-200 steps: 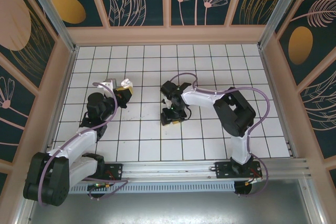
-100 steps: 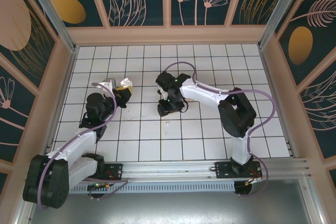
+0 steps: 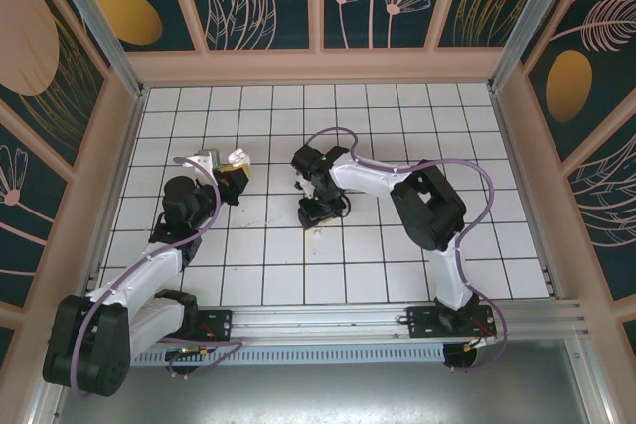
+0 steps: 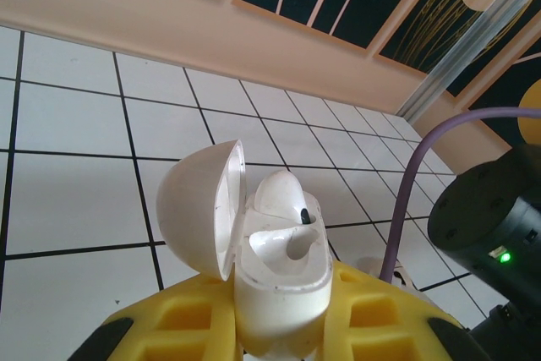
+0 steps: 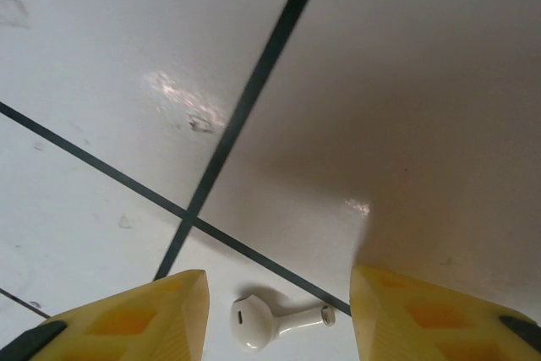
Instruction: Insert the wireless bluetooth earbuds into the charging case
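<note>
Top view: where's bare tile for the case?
Free: far rows along the back wall; tiles beside the right wall; near rows by the rail. Crowded: centre, left gripper holding charging case, right gripper over loose earbud.

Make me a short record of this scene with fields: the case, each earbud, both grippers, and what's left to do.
charging case: lid open, clamped between yellow fingers
left gripper: shut on the charging case, holding it above the table
seated earbud: in the far slot of the case; the near slot looks empty
loose earbud: lying on its side on a white tile, beside a black grid line
right gripper: open, low over the tile, a finger on each side of the loose earbud, not touching it
left to do: grasp the loose earbud and put it in the case
</note>
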